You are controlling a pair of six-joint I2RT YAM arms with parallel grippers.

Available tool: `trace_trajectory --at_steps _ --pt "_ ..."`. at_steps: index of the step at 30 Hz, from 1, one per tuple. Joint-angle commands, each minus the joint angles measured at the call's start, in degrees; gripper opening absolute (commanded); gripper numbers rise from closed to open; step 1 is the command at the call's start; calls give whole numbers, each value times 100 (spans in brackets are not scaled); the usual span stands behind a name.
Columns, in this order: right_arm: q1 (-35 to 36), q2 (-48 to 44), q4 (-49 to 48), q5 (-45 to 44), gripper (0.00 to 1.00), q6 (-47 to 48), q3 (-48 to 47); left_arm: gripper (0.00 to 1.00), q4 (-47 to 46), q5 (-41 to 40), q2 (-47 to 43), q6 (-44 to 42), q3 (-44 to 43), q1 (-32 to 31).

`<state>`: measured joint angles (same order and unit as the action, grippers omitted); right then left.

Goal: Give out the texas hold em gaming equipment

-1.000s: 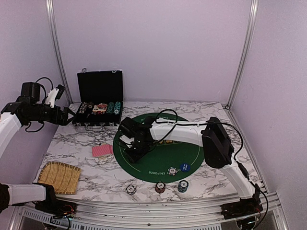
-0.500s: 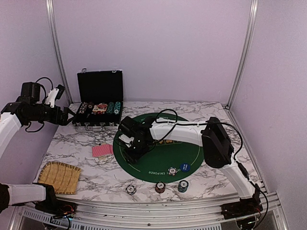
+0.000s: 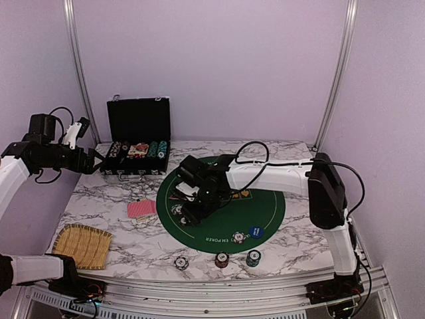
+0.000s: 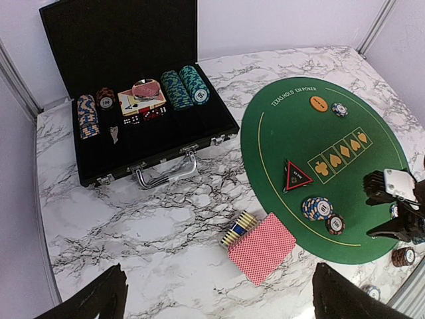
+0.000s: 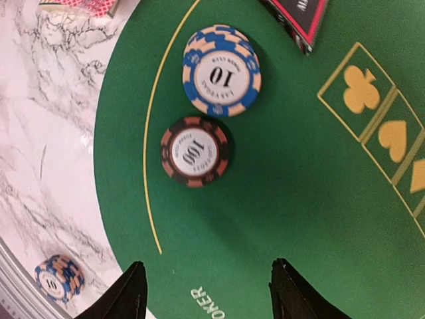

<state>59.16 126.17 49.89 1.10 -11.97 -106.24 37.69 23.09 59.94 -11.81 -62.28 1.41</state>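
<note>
Your right gripper (image 5: pixel 208 266) hangs over the left part of the green felt (image 5: pixel 299 199), fingers apart and nothing between them, so it's not holding anything. In the wrist view the dark 100 chip (image 5: pixel 195 151) lies flat on the felt just ahead of the fingertips, closer to the left finger, and not touching either one. The blue-and-cream 10 stack (image 5: pixel 221 70) sits right behind it, almost touching it, and past that a corner of the dark triangular marker (image 5: pixel 299 20) pokes into the frame. From above, that gripper (image 3: pixel 188 212) is right over those chips near the felt's left edge. The red-backed cards (image 4: pixel 261 247) are off the felt on the marble tabletop (image 3: pixel 119 199) just left of it, with a short roll of chips (image 4: pixel 239 228) lying on its side against them. The orange button (image 4: pixel 319 104) is at the felt's far side with a single chip (image 4: pixel 339 109) beside it, and the blue button (image 3: pixel 256 232) is at its near side. A row of chips (image 3: pixel 222 259) sits along the tabletop's near edge. Your left gripper (image 3: pixel 95 159) is up by the far left corner, just left of the open chip case (image 3: pixel 138 143), fingers wide apart and empty, well away from everything on the felt. The straw mat (image 3: pixel 82 245) is at the near left corner.
</note>
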Motion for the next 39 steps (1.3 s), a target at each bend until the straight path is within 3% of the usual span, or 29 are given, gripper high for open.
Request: trace_trajectory --at_steps 1,8,19,34,39 --pt "240 -917 -72 69 64 -150 895 99 130 96 -77 -32 -141 18" --pt "713 -1825 20 59 77 -455 2215 99 124 145 -44 -1 -153 17" --pt "943 -2097 -142 271 78 -709 2932 99 125 183 -96 -5 -154 18" --pt "957 -2059 -243 259 52 -748 2950 99 135 134 -106 -17 -153 18" --pt "967 -2044 -199 281 55 -729 2961 99 134 146 -89 -5 -161 25"
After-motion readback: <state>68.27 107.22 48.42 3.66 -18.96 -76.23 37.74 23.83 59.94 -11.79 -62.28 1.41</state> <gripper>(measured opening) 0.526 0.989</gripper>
